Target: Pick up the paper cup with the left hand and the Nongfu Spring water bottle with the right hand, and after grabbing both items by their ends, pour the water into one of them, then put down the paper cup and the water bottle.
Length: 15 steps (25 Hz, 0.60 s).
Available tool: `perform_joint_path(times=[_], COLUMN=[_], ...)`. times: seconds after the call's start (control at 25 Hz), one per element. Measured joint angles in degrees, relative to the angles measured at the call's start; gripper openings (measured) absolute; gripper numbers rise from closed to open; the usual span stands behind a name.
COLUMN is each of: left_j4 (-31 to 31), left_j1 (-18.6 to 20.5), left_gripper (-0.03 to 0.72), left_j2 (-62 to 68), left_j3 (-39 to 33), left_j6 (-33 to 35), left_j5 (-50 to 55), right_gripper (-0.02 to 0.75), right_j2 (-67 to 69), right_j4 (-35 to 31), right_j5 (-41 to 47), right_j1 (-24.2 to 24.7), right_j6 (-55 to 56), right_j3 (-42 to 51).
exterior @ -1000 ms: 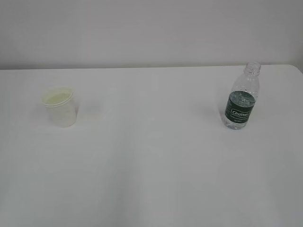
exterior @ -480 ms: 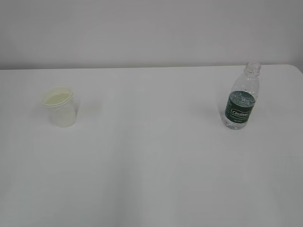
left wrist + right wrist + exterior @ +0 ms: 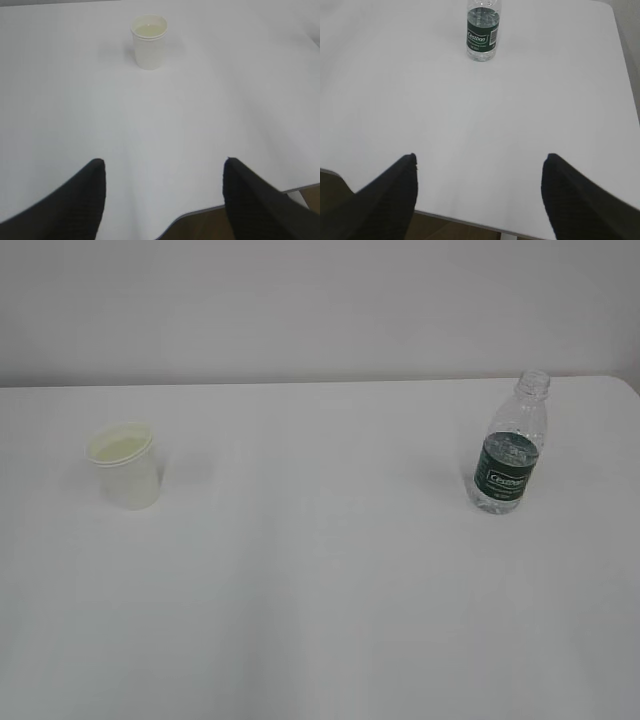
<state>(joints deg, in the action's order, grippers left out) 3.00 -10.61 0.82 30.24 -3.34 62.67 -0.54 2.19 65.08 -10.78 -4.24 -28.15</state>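
From the exterior camera, I see a bare white table with the paper cup upright at the left and the C'estbon water bottle upright at the right, well apart from each other. The bottle has no cap on its neck and carries its dark green label around the middle. Neither arm enters this view, so I judge the job to be at its very beginning: nothing is grasped and nothing has been lifted.

Through the left wrist camera, I look past the left hand, its two dark fingers spread wide with only table between them. The cup stands far ahead and slightly left of centre, rim up, with a pale yellowish inside. I cannot tell whether it holds any liquid. Next, as I read it, this arm must reach forward and down, centre the cup between the fingers and close gently, since a paper wall crushes easily.

Through the right wrist camera, the right hand is likewise spread wide and empty, hanging near the table's front edge. The bottle stands far ahead, nearly centred, label facing me. Here the next move is a forward reach with the fingers straddling the bottle, keeping it upright because the neck is uncapped.
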Motion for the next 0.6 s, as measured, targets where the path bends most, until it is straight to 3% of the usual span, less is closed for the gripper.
perform_joint_path(times=[0.6], left_j4=[-0.3], left_j1=[0.0], left_gripper=[0.522], left_j2=[0.0], left_j3=[0.0], left_j6=[0.0], left_j5=[0.0], right_gripper=[0.587], right_j2=[0.0], right_j4=[0.0], right_j5=[0.0], right_j1=[0.0], right_j6=[0.0], right_j3=[0.0])
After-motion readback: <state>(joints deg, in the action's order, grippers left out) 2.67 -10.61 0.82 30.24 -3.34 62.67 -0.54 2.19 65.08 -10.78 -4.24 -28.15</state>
